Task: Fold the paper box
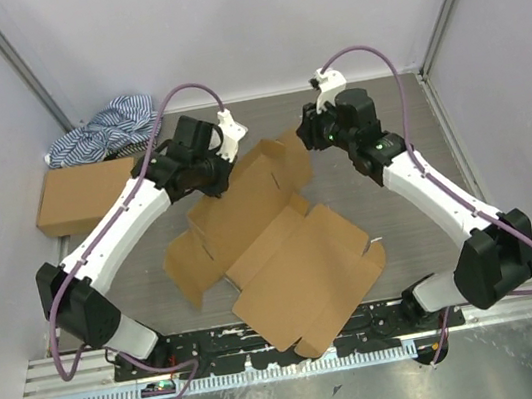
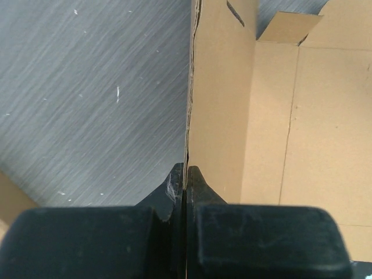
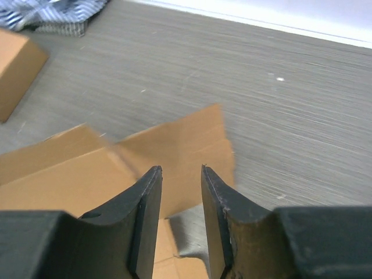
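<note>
Plain brown paper box point(image 1: 284, 247) sits unfolded mid-worktop point(image 1: 398, 138), creased panels and flaps splayed out. Left fingers point(image 2: 192, 180) are pinched on a raised panel edge at its 11 o'clock. Right fingers point(image 1: 305, 140) hang apart over the 1 o'clock flap, gripping nothing.

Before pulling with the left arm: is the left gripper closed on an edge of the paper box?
Yes, its wrist view shows the left gripper pinching the paper box panel's thin edge.
</note>
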Controlling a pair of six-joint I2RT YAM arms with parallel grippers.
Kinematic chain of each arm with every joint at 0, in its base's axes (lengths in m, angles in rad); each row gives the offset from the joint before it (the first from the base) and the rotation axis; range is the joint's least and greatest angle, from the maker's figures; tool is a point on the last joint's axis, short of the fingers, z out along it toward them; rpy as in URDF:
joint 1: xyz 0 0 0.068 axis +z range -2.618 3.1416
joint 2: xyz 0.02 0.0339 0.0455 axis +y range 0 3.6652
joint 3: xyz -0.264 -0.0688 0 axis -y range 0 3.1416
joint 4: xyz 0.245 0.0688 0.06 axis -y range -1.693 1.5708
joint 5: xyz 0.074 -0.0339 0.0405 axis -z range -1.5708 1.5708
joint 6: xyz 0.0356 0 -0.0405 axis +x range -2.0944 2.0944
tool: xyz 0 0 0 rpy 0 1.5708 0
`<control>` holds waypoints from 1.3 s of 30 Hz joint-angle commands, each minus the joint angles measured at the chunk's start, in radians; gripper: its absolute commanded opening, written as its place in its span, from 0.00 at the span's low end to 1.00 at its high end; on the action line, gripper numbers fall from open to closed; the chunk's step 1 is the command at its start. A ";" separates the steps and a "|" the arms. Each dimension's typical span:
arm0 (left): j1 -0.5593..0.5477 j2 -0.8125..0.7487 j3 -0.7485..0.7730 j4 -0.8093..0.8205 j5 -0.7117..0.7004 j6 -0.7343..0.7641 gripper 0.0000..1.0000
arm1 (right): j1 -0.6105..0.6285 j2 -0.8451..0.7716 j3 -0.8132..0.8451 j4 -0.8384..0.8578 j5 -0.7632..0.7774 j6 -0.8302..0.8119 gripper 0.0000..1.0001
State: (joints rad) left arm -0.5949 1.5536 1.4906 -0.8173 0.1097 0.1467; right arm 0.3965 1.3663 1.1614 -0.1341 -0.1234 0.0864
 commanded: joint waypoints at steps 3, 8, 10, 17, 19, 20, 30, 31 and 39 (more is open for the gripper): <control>-0.137 -0.120 -0.030 0.069 -0.274 0.108 0.02 | -0.156 0.078 0.095 0.046 0.161 0.139 0.37; -0.221 -0.233 -0.155 0.253 -0.294 0.208 0.00 | -0.277 0.231 0.169 0.062 0.033 0.193 0.34; -0.234 -0.263 -0.190 0.311 -0.234 0.245 0.00 | -0.307 0.298 0.203 0.083 -0.030 0.196 0.33; -0.245 -0.191 -0.213 0.355 -0.190 0.339 0.00 | -0.353 0.520 0.312 0.126 -0.430 0.156 0.29; -0.246 -0.139 -0.185 0.334 -0.219 0.346 0.00 | -0.352 0.529 0.278 0.175 -0.529 0.164 0.29; -0.248 -0.114 -0.169 0.325 -0.235 0.347 0.00 | -0.352 0.526 0.250 0.211 -0.566 0.170 0.28; -0.324 0.019 -0.092 0.295 -0.459 0.384 0.00 | -0.353 0.402 0.002 0.213 -0.652 0.096 0.27; -0.332 0.023 -0.092 0.300 -0.488 0.388 0.00 | -0.352 0.386 -0.019 0.214 -0.642 0.090 0.27; -0.350 0.089 -0.076 0.322 -0.716 0.395 0.00 | -0.352 0.345 -0.051 0.188 -0.570 0.096 0.27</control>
State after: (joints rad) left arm -0.9463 1.6028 1.3796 -0.5095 -0.4522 0.5282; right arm 0.0444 1.7599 1.0794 0.0280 -0.7109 0.1925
